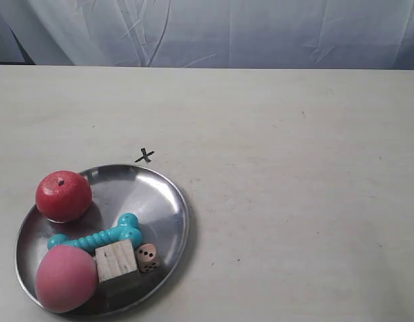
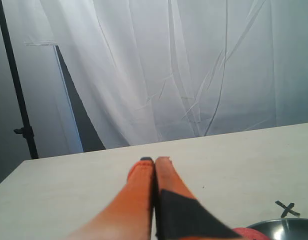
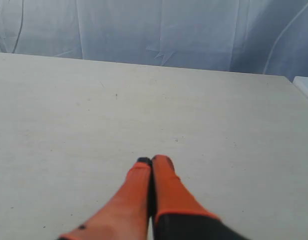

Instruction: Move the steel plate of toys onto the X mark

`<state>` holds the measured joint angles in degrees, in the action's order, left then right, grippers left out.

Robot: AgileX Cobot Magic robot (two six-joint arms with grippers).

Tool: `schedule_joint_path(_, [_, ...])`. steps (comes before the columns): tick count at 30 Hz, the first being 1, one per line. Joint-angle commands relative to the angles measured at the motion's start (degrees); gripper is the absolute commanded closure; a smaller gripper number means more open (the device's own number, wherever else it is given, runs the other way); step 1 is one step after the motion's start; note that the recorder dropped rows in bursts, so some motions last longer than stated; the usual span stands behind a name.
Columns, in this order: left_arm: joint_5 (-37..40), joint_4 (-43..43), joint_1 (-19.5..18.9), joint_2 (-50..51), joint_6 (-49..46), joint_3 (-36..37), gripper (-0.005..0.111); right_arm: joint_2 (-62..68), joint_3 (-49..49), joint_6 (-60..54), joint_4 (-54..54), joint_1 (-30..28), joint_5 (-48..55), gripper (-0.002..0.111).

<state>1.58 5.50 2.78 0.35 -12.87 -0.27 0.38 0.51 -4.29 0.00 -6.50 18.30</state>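
Observation:
The steel plate [image 1: 163, 201] lies at the lower left of the exterior view, holding a red apple [image 1: 63, 195], a pink ball [image 1: 65, 278], a teal bone toy [image 1: 99, 235], a pale wooden cube [image 1: 116, 261] and a small beige die [image 1: 147, 256]. The black X mark [image 1: 145, 156] is drawn just beyond the plate's far rim. Neither arm shows in the exterior view. My left gripper [image 2: 154, 160] is shut and empty above the table; the plate's rim [image 2: 283, 226], a sliver of the apple [image 2: 251, 233] and the X mark [image 2: 287, 208] show beside it. My right gripper [image 3: 152, 160] is shut and empty over bare table.
A white curtain [image 1: 213, 30] hangs behind the table's far edge. A black stand pole [image 2: 16, 100] rises beyond the table in the left wrist view. A table corner with a white object [image 3: 305, 86] appears in the right wrist view.

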Motion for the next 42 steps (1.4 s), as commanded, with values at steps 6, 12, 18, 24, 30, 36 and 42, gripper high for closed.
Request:
schedule_joint_path(6, [-0.21,-0.28,0.09,-0.32,0.25,0.27,0.107,-0.38,-0.51,0.16,-0.31,-0.10,-0.85,0.108])
schedule_joint_path(12, [-0.21,-0.28,0.09,-0.32,0.25,0.27,0.107,-0.38,-0.51,0.16,-0.31,-0.10,-0.96,0.108])
schedule_joint_path(18, [-0.21,-0.28,0.09,-0.32,0.25,0.27,0.107,-0.38,-0.51,0.02,-1.22,-0.10,-6.20,0.108])
schedule_joint_path(24, [-9.54,0.43,0.09,-0.32,1.52,0.27,0.107,-0.38,-0.51,3.45,13.78,-0.10,-28.10,0.108])
schedule_joint_path(30, [-25.24,0.43,0.09,-0.32,5.07,0.27,0.107,-0.38,-0.51,3.88,22.51,-0.10,-43.78,0.108])
schedule_joint_path(36, [-43.09,0.43,0.09,-0.32,6.20,0.27,0.107,-0.38,-0.51,5.02,23.20,-0.10,-56.08,0.108])
schedule_joint_path(42, [-39.93,19.44,0.09,0.85,15.29,-3.23,0.107,-0.38,-0.51,9.00,30.33,-0.10,-57.57,0.108])
